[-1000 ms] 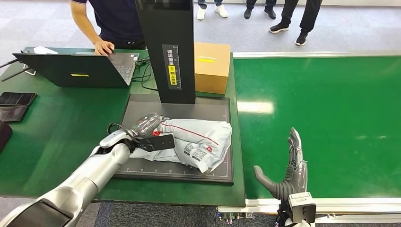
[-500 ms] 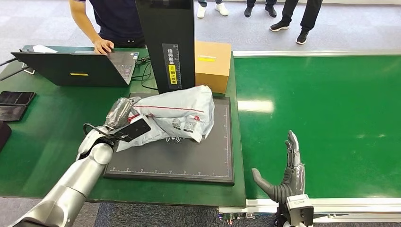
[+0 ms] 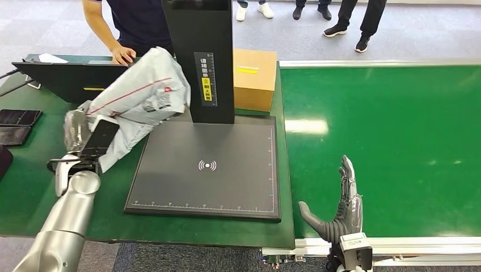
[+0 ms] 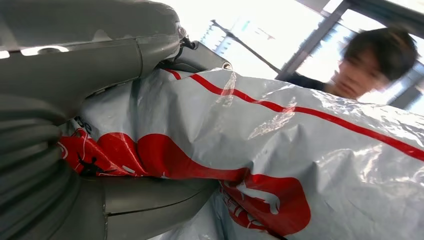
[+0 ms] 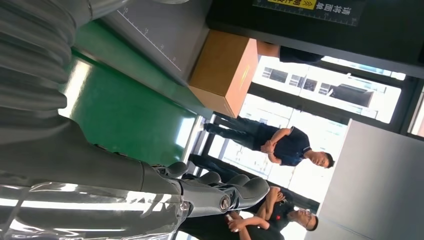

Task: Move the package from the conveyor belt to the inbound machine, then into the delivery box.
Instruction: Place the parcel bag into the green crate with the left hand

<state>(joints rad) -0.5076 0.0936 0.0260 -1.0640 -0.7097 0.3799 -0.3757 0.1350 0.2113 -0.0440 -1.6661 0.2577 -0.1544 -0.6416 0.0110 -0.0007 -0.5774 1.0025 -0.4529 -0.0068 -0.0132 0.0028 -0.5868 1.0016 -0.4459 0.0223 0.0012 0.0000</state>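
Head view: left hand (image 3: 85,139) grips the crinkled grey plastic mailer package (image 3: 142,90), lifted left of the dark flat scanner platform (image 3: 207,167). Right hand (image 3: 340,212) hangs with fingers spread at the shiny green conveyor belt's (image 3: 385,130) near edge.

green table (image 3: 68,170) carrying dark scanner pad (image 3: 207,167) with black column (image 3: 201,56) at far edge. open laptop (image 3: 68,79) far left, cardboard box (image 3: 254,79) just beside column, dark tablets (image 3: 17,126) at left edge. green conveyor (image 3: 385,147) adjoining on right.
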